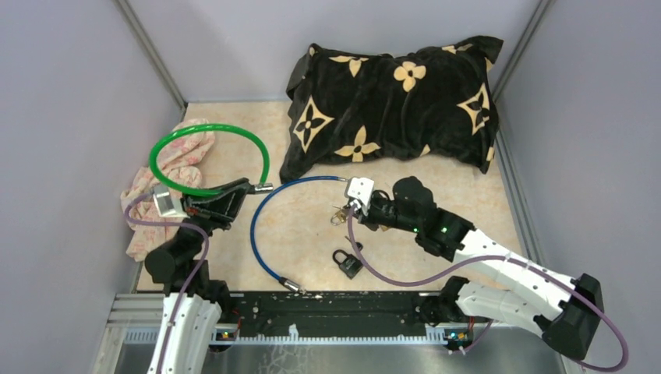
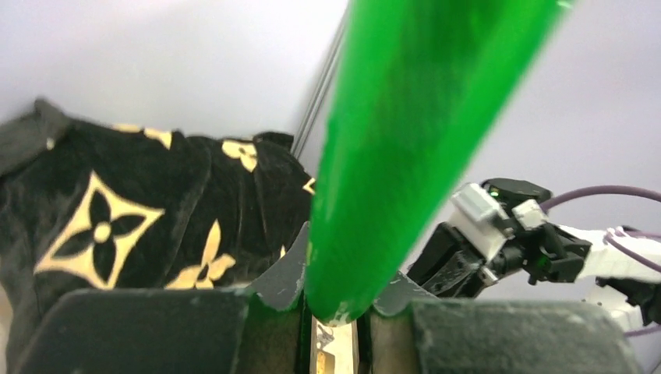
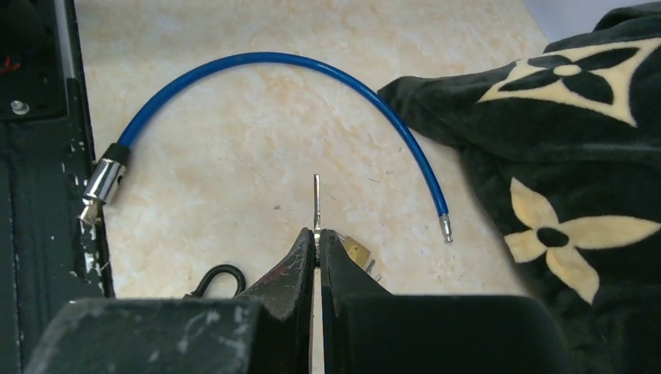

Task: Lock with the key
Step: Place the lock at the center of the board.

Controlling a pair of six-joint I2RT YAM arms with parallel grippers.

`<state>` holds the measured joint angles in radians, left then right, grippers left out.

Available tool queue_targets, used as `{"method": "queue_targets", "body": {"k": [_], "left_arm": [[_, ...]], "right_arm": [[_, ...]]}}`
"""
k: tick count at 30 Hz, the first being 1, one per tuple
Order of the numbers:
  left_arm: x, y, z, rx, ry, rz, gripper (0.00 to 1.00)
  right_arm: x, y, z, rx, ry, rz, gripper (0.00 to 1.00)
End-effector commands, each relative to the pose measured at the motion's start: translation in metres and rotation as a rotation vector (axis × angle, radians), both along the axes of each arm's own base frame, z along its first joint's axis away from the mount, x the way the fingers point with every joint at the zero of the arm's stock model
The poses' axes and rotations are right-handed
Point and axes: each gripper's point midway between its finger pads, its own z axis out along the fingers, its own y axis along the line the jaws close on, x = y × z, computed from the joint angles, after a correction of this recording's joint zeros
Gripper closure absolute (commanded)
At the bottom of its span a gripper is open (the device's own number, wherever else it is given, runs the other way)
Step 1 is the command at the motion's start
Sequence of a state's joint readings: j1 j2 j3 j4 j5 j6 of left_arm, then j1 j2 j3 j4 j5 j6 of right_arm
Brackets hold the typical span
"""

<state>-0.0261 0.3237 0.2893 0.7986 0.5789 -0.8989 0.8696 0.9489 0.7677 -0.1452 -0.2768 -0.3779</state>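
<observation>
My left gripper (image 1: pixel 236 191) is shut on the green cable lock (image 1: pixel 209 159) near its silver end and holds it up. In the left wrist view the green cable (image 2: pixel 405 140) rises from between the jaws of that gripper (image 2: pixel 339 300). My right gripper (image 1: pixel 352 209) is shut on a key. Its thin blade (image 3: pixel 316 199) sticks out past the tips of the right gripper (image 3: pixel 318 238), above the floor. A small brass piece (image 3: pixel 355 248) lies on the floor beyond it. The blue cable lock (image 1: pixel 257 226) lies curved on the floor, with its silver lock head (image 3: pixel 104 183) and its pin end (image 3: pixel 446 228) apart.
A black padlock (image 1: pixel 348 262) lies on the floor near the front rail (image 1: pixel 327 304). A black pillow with tan flowers (image 1: pixel 394 101) fills the back right. A pink cloth (image 1: pixel 175 167) lies at the left wall. Grey walls stand on three sides.
</observation>
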Motion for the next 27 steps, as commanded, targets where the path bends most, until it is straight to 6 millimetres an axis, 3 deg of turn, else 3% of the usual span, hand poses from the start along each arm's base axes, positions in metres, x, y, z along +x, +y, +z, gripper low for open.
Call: {"method": "queue_targets", "body": {"k": [1,4,9,11,15,19,21,22,26,27], "left_arm": [[0.040,0.002,-0.049,-0.065,0.358,-0.006,1.00],[0.056,-0.009,-0.124,-0.049,0.714,-0.061,1.00],[0.032,-0.046,-0.212,0.077,1.068,-0.276,1.00],[0.022,-0.058,-0.235,0.123,1.165,-0.301,1.00],[0.019,-0.071,-0.264,0.114,1.279,-0.334,1.00],[0.002,-0.076,-0.317,0.139,1.524,-0.278,1.00],[-0.008,-0.080,-0.335,0.158,1.607,-0.262,1.00],[-0.010,-0.081,-0.339,0.163,1.627,-0.256,0.97],[-0.017,-0.076,-0.357,0.181,1.727,-0.182,0.49],[-0.019,-0.074,-0.361,0.184,1.747,-0.165,0.42]], "right_arm": [[0.005,-0.009,0.036,0.148,0.001,-0.111,1.00],[0.006,-0.009,0.033,0.176,0.048,-0.145,1.00],[0.009,0.004,0.020,0.205,0.166,-0.170,1.00],[0.009,0.013,0.013,0.227,0.223,-0.166,1.00],[0.009,0.031,-0.010,0.270,0.362,-0.175,1.00],[0.008,0.052,-0.027,0.286,0.456,-0.177,1.00],[0.012,0.063,-0.035,0.286,0.509,-0.193,1.00],[0.014,0.067,-0.041,0.283,0.535,-0.204,1.00],[0.029,0.087,-0.067,0.271,0.632,-0.261,1.00],[0.033,0.093,-0.073,0.261,0.657,-0.279,1.00]]}}
